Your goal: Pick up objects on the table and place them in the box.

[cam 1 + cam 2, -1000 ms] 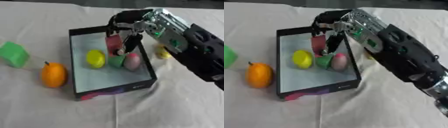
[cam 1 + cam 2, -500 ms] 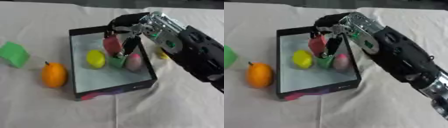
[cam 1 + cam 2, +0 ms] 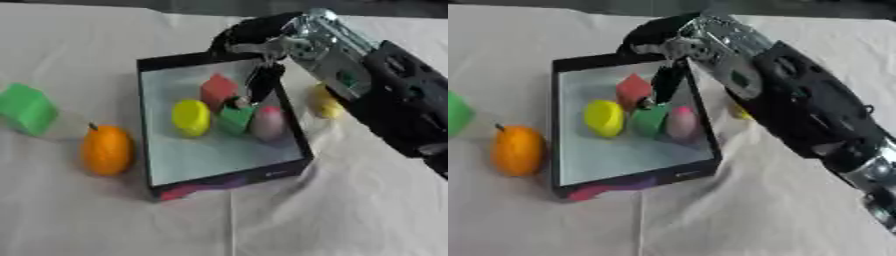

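Box sits under the right hand, holding red block, yellow ball, green cube, pinkish egg. Fingers hang down released, tips just above the green cube.

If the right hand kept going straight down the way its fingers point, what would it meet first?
Probably the green block in the box: the right hand's fingers point down just above it, beside the red block. Depth is uncertain.

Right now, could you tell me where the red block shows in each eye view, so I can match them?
Left eye view: red block in the box's far half, just above centre.
Right eye view: red block in the box's far half, left of centre.
Shared landmark: the green block beside it.
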{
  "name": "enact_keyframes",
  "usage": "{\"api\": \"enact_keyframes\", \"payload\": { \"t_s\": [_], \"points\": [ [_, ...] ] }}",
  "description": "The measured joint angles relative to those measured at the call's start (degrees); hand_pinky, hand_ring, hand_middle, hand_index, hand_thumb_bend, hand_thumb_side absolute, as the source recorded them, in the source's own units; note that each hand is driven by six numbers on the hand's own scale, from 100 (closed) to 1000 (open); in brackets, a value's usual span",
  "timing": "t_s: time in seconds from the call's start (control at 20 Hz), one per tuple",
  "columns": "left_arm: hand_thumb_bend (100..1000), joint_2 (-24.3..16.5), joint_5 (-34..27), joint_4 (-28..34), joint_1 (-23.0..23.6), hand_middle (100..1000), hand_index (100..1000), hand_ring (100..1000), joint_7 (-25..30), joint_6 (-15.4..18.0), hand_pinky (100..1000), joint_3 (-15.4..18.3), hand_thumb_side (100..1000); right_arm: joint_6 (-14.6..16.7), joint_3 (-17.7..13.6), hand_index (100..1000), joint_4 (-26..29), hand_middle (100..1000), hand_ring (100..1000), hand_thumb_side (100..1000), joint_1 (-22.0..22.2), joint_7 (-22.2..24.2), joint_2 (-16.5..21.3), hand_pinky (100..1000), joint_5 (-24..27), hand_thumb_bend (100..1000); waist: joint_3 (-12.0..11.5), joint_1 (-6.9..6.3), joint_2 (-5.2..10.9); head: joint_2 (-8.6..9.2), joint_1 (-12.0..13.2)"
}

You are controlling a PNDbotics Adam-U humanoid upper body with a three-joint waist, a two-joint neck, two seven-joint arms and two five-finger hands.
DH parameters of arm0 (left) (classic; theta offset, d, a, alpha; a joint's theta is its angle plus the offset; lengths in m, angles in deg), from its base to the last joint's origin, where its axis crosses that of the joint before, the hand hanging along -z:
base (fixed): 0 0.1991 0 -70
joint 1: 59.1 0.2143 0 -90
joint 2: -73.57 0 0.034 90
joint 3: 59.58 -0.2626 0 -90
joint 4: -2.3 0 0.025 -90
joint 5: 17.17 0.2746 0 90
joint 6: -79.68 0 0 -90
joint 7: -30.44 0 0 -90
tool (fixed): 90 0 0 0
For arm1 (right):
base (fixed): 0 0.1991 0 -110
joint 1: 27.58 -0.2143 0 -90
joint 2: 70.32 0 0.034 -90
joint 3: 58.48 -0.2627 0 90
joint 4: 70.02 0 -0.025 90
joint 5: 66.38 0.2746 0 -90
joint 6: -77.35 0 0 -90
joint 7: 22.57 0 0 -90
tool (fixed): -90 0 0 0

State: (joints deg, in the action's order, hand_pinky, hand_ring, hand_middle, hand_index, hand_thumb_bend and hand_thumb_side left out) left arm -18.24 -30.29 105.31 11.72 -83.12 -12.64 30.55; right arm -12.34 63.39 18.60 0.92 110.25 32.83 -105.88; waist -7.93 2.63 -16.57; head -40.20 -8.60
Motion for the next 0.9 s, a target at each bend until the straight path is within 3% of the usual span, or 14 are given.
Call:
{"api": "enact_keyframes", "payload": {
  "t_s": [0.4,0.7,0.9],
  "points": [
    [100,-0.01,0.02,-0.01,0.05,649,729,823,-0.02,0.0,720,0.01,808,-5.11,-6.65,917,8.32,859,851,242,2.98,-2.2,7.02,836,7.16,438,0.44,0.0,0.0,0.0,0.52],
    [100,-0.03,0.08,-0.01,0.28,650,729,823,-0.23,0.17,720,0.03,807,-8.39,-11.62,910,12.31,846,844,209,9.65,-4.76,14.03,833,12.6,436,0.61,0.0,0.0,-0.01,0.92],
    [100,-0.05,0.12,-0.01,0.29,649,728,823,-0.27,0.2,720,0.05,807,-9.98,-14.5,907,13.84,843,844,178,15.72,-6.98,18.31,833,15.55,389,0.78,0.0,0.0,-0.01,1.09]
  ]
}}
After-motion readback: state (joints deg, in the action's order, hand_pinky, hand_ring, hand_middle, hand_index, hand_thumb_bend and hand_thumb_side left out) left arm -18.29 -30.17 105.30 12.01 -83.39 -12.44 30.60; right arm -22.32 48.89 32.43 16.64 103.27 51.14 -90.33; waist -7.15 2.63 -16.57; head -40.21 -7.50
